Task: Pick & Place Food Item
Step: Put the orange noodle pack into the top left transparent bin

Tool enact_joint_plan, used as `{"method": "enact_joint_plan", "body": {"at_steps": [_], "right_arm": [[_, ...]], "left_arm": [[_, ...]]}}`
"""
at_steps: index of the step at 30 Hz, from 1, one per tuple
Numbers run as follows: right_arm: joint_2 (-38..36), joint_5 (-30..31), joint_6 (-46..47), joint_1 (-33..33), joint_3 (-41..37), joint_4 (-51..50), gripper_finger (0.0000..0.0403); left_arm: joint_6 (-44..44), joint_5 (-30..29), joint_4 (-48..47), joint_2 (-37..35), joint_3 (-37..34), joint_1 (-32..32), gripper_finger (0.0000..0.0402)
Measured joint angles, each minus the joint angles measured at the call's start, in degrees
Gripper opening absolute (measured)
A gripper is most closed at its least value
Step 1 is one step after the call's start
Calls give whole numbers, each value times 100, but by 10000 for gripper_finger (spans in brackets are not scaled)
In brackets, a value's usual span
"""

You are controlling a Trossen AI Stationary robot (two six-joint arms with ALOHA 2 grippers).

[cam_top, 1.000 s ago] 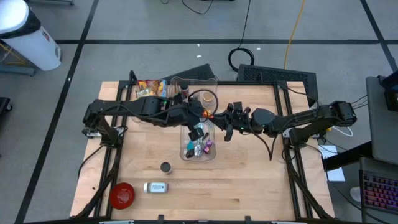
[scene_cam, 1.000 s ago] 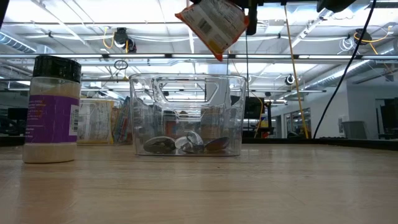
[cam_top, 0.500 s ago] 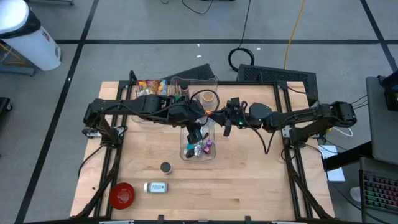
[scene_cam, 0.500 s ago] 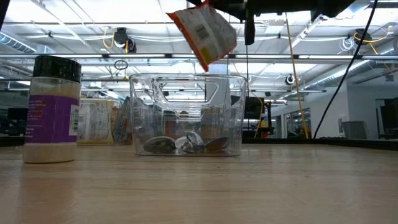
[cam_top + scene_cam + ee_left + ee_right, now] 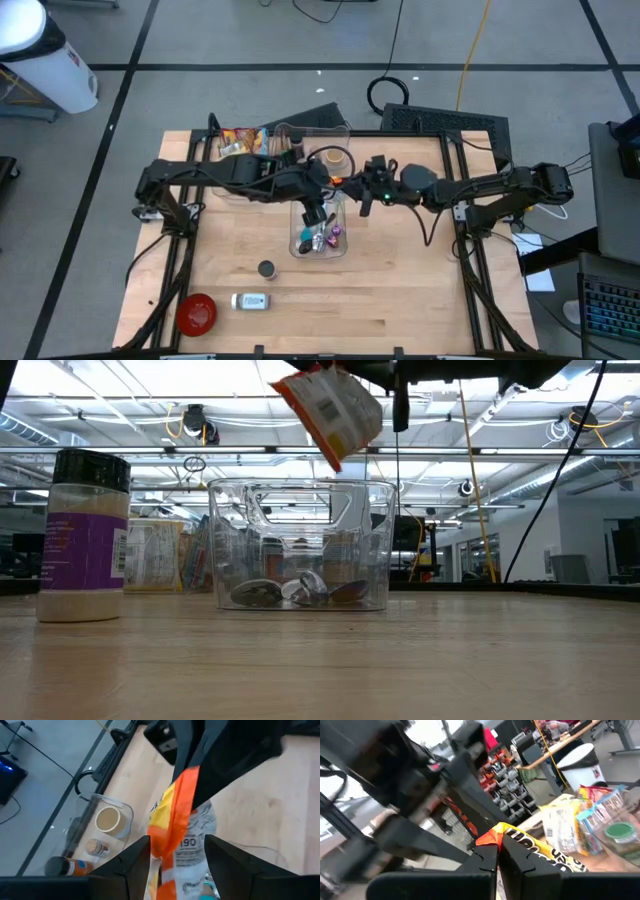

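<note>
An orange and yellow snack bag [image 5: 330, 410] hangs in the air above a clear plastic bin [image 5: 300, 545] at the table's middle. The bag also shows in the left wrist view [image 5: 182, 820] and the right wrist view [image 5: 535, 845]. My left gripper [image 5: 325, 200] reaches in from the left and my right gripper [image 5: 355, 188] from the right; both meet at the bag over the bin [image 5: 303, 240]. The bin stands on its base and holds several small wrapped items. My left gripper [image 5: 177, 845] has the bag's body [image 5: 172, 855] between its two fingers; the fingers are part open and not gripping it. The fingers point toward the far side, and the bag is clear of the bin. My right gripper [image 5: 498, 850] pinches the bag's orange top corner [image 5: 487, 839] between its two shut fingers, coming level from the table's right. The bag slants down from that corner, lifted clear.
A purple-labelled spice jar [image 5: 85, 535] stands near the front, left of the bin. A red round thing [image 5: 196, 312] and a lying white bottle [image 5: 250, 300] are at the near left. Snack packs [image 5: 240, 140] and a clear container with a cup [image 5: 335, 158] stand at the far edge.
My right gripper has moved toward the table's far edge and a little left, close to my left gripper. The bag has tipped: its lower end has swung toward the table's left while its top has stayed high above the bin.
</note>
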Motion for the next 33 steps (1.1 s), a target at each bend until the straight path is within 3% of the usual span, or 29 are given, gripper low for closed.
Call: {"method": "enact_joint_plan", "body": {"at_steps": [9,15,22,33], "right_arm": [[0,-138,6,0,0,218,0],[0,-288,-42,11,0,179,0],[0,-288,-45,11,0,62,0],[0,-512,-78,-28,0,93,12]], "left_arm": [[-20,117,-18,-1,0,304,184],[-79,632,18,-1,0,394,104],[-68,810,12,-1,0,383,10],[-236,1079,14,-34,-3,382,7]]}}
